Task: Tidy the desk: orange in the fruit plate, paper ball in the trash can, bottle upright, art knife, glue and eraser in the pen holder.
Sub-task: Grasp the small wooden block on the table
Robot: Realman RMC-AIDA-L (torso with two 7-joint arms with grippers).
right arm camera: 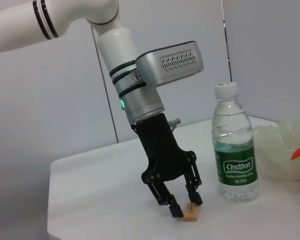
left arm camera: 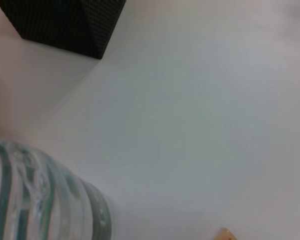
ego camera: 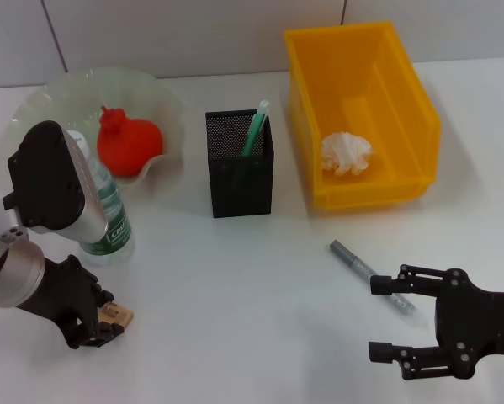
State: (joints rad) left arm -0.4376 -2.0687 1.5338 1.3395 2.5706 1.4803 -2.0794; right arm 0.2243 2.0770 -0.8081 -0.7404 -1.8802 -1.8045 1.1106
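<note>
your left gripper (ego camera: pixel 100 324) closes its fingers around the eraser (ego camera: pixel 115 316) at the desk's near-left corner, bound for the holder (ego camera: pixel 240 164); right gripper (ego camera: pixel 384 318) waits open.

The left arm's wrist housing hides part of the water bottle (ego camera: pixel 107 217) in the head view. The left gripper (right arm camera: pixel 184 206) covers part of the tan eraser (right arm camera: pixel 191 212). The pen holder's (ego camera: pixel 240 163) mesh hides the green pen's (ego camera: pixel 254 130) lower part. The right gripper's (ego camera: pixel 392 316) body runs off the picture's edge.
</note>
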